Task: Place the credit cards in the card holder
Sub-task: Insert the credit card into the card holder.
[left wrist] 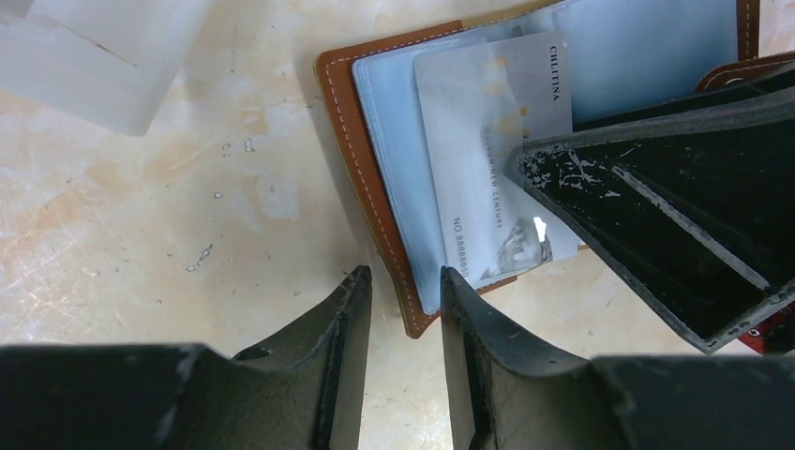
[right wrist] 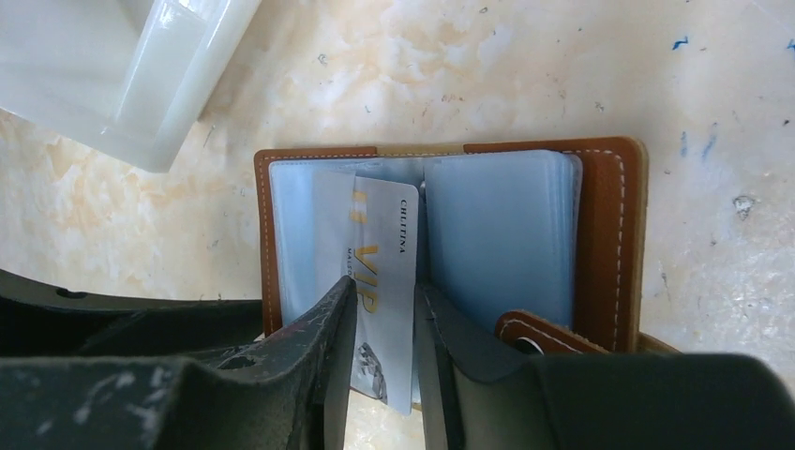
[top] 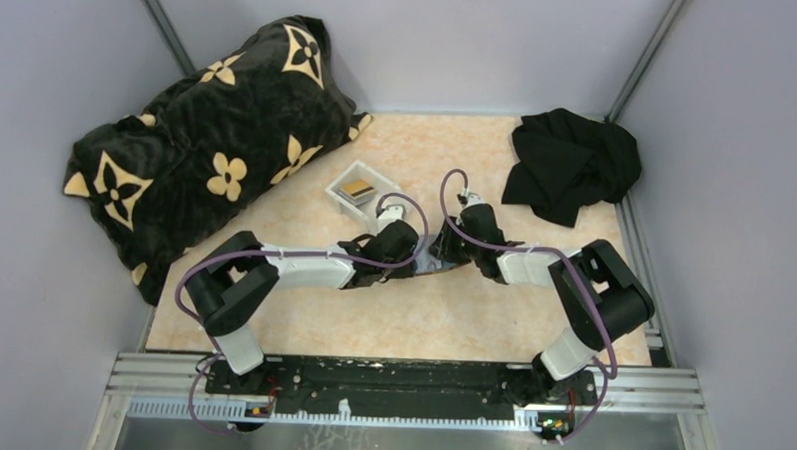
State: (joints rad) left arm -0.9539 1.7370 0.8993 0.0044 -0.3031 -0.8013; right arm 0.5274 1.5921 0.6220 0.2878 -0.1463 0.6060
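Top external: both arms meet mid-table over the card holder [top: 431, 263], which lies open and flat on the table [top: 411, 326]. The white tray [top: 341, 196] sits just behind the left arm's wrist with gold-tan cards [top: 357, 190] in it, not loaded yet.

Right wrist: the right gripper [right wrist: 384, 286] has its jaws parted, straddling a silver card [right wrist: 389, 230]. The card lies face up near the holder's fold. It looks partly under a clear sleeve [right wrist: 300, 225], and its near end sticks out past the holder's edge. No clamp on the card is visible, so this reads as released.

Left wrist: the left gripper [left wrist: 405, 281] also has its jaws apart. The holder's near corner sits in the gap and neither side visibly presses it, so this is released too.

Step in hand, my read: seat the silver card fully in its pocket.
- **Steady the holder:** pin its leather corner with the left jaws first, otherwise the holder will likely slide on the smooth table when the card is pushed.
- **Push the card:** the right jaws should push the exposed long edge sideways, along the card's short axis, low and flat, straight into the pocket mouth.
- **Keep it straight:** any tilt and the card may bow or ride over the sleeve lip instead of under it.
- **Check the pocket:** the sleeves are stacked and translucent, so confirm the card enters one pocket rather than slipping between two.
- **Avoid the strap tab:** the strap tab [right wrist: 536, 333] lies just beside the right jaws, so avoid snagging it.

Only then go to the tray for the next card.
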